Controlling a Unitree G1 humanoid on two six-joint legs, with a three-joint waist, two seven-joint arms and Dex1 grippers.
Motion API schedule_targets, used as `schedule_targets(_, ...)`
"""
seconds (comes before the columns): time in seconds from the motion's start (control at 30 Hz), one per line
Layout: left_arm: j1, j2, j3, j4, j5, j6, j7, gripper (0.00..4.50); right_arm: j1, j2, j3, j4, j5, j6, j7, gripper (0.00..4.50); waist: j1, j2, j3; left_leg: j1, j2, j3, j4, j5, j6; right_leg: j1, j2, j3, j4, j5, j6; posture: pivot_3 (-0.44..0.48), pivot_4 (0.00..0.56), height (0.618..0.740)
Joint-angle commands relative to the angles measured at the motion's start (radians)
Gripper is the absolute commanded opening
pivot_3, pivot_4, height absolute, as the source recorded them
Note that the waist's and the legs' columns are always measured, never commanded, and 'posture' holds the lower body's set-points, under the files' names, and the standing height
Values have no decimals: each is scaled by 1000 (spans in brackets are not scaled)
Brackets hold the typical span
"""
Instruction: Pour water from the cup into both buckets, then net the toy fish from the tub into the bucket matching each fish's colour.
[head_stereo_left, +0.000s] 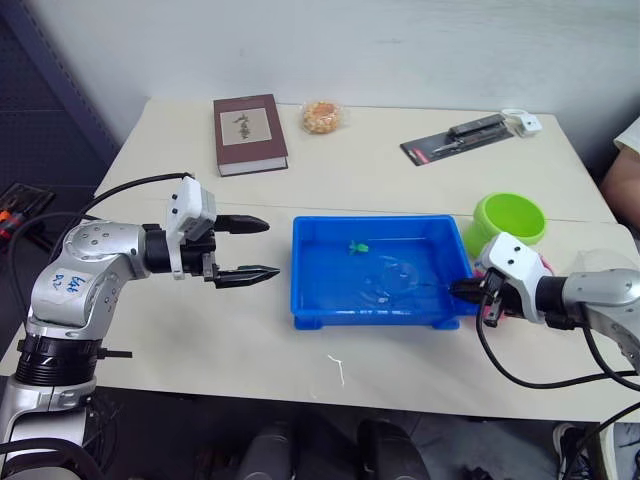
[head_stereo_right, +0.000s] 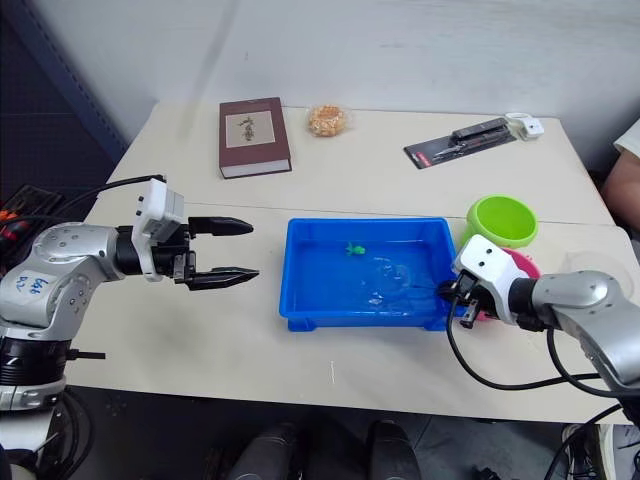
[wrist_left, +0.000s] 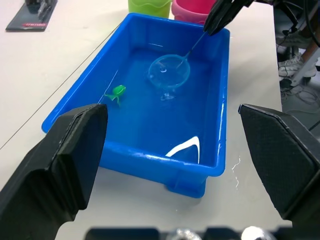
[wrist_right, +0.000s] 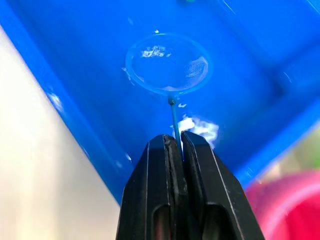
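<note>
Right gripper (wrist_right: 175, 145) clamped on net handle, hoop in tub.

My right fingers pinch the thin handle of the net (wrist_right: 169, 64); its light blue hoop sits inside the blue tub (head_stereo_left: 310, 290), near the tub's right end. One green fish (head_stereo_left: 357, 245) lies by the far wall. My left gripper (head_stereo_left: 260, 248) hovers left of the tub, fingers spread, holding nothing. Green bucket (head_stereo_left: 510, 218) and pink bucket (head_stereo_right: 522, 264) stand just right of the tub.

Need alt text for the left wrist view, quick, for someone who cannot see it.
The right gripper holds the net by its handle, hoop inside the blue tub, apart from one green toy fish. The open left gripper's fingers frame the tub.
</note>
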Motion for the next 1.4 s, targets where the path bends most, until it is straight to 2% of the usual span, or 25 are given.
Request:
schedule_targets(0.03, -3, -11, 7, -25, -4, -9, 11, 4491, -64, 32, 55, 27, -90, 6, 2, 0, -4, 0, 0, 0, 0, 0, 0, 0, 0, 0, 0, 0, 0, 0, 0, 0, 150, 738)
schedule_targets(0.13, -10, -22, 4, -17, 1, -13, 15, 4491, -129, 103, 112, 71, -154, 11, -16, 0, -8, 0, 0, 0, 0, 0, 0, 0, 0, -1, 0, 0, 0, 0, 0, 0, 150, 738)
schedule_targets(0.4, -5, -25, 9, -7, 1, -25, 19, 4491, -241, 287, 144, 133, -200, 61, -38, 0, -19, 0, 0, 0, 0, 0, 0, 0, 0, -1, 0, 0, 0, 0, 0, 0, 150, 738)
schedule_targets(0.6, 5, -37, 9, -17, -2, -25, 36, 4491, -258, 331, 143, 107, -215, 48, -6, 0, -16, 0, 0, 0, 0, 0, 0, 0, 0, -1, 0, -1, 0, 0, 0, 0, 150, 738)
schedule_targets(0.87, 35, -47, 4, -32, 4, -47, 42, 4491, -91, 240, -31, -77, -133, 44, 61, 0, -14, -1, 0, -1, 0, 0, 0, 0, 0, -1, 0, -1, 0, 0, 0, 0, 150, 738)
schedule_targets(1.07, 15, -92, -11, -18, -5, -66, 40, 4491, 97, 244, -188, -208, -63, -50, 94, 0, -14, -1, 0, 0, 0, -1, 0, 0, 0, 0, 0, -1, 0, 0, 0, 0, 150, 738)
schedule_targets(1.27, -24, -151, -30, 14, -6, -76, 26, 4491, 231, 285, -318, -244, -45, -107, 50, 0, -9, -1, 0, 0, -1, 0, 0, 0, 0, 0, 0, -1, 0, 0, 0, 0, 150, 738)
schedule_targets(1.4, -59, -183, -46, 43, -1, -76, 17, 4491, 279, 264, -384, -247, -49, -145, 69, 0, -3, -1, 0, 0, -1, 0, 0, 0, 0, 0, 0, -1, 0, 0, 0, 0, 150, 738)
